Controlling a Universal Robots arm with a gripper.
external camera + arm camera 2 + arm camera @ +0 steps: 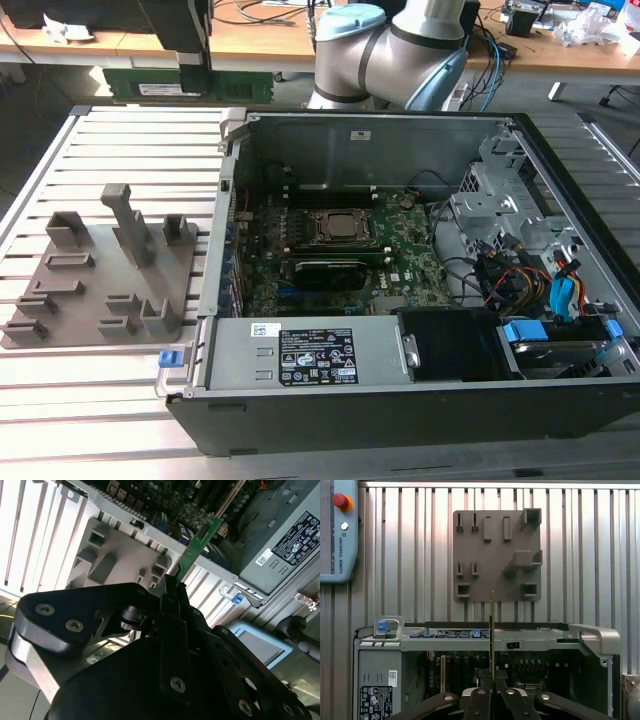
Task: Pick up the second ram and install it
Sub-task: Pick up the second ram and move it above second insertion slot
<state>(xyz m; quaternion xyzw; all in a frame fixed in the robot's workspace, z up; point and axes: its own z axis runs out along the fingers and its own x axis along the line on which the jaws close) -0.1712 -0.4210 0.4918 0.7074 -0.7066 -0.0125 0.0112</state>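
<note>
The second ram (190, 86) is a long green stick held level in the air at the back of the exterior view's left, beyond the grey fixture plate (100, 270). My gripper (192, 66) is shut on its upper edge. In the second wrist view the ram (199, 542) sticks out from between the black fingers (170, 592) toward the open computer case. In the first wrist view the ram (492, 625) shows edge-on as a thin line rising from the gripper (493, 682), over the case's side wall. The green motherboard (330, 255) with its CPU socket (340, 228) lies inside the case.
The open black computer case (400, 410) fills the middle and the exterior view's right, with a power supply (300, 352) in front and drive cages and cables (530, 270). The slatted metal table (100, 400) carries the fixture plate. A teach pendant (337, 530) lies on the table.
</note>
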